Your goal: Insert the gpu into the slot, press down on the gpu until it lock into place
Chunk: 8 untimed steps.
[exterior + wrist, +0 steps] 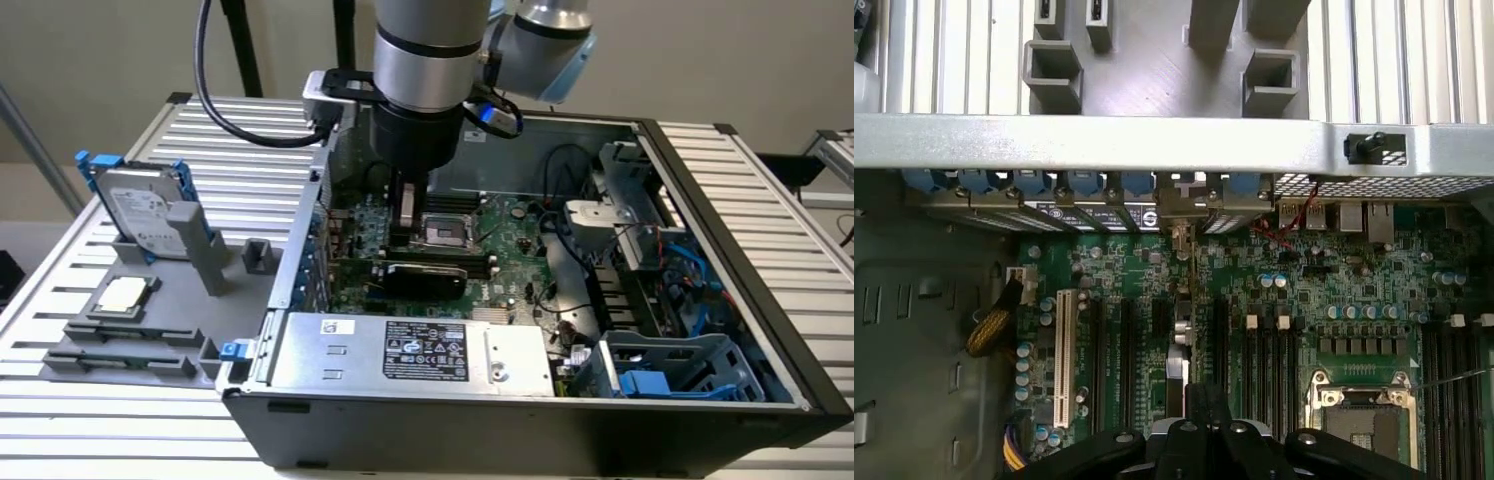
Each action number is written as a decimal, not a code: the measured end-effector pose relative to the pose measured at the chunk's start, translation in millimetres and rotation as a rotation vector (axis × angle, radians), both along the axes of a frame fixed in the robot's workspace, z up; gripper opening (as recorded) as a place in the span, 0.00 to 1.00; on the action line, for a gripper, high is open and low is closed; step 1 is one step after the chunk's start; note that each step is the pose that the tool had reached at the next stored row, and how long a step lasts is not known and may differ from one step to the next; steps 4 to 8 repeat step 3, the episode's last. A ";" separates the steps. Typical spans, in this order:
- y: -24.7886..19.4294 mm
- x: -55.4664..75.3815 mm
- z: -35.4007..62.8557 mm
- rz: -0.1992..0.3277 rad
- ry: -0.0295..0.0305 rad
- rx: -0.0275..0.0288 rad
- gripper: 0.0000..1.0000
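Observation:
The gpu (420, 276), a flat black card with a glossy shroud, stands on edge on the green motherboard inside the open case. In the wrist view it shows edge-on as a thin strip (1176, 360) running from the case's rear bracket wall towards me. My gripper (399, 246) reaches straight down into the case onto the card's top edge. Its black fingers (1199, 410) are drawn together at the card's near end. The blue slot is hidden beneath the card.
A white slot (1064, 355) and black slots lie beside the card, and the CPU socket (443, 232) is just past it. The power supply (414, 350) and a blue drive cage (667, 370) fill the case's near side. Outside, a silver hard drive (138, 210) stands on a grey rack.

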<state>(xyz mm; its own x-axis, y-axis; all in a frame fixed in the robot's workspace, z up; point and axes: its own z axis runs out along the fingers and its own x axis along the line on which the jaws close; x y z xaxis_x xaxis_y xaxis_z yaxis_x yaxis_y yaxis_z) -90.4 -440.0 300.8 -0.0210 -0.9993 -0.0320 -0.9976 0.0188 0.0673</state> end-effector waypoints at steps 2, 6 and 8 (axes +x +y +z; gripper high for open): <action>0.0 0.0 0.0 0.000 0.0000 -0.0001 0.11; 0.0 0.0 0.0 0.000 0.0001 -0.0001 0.11; 0.0 0.0 0.0 0.000 0.0001 -0.0001 0.11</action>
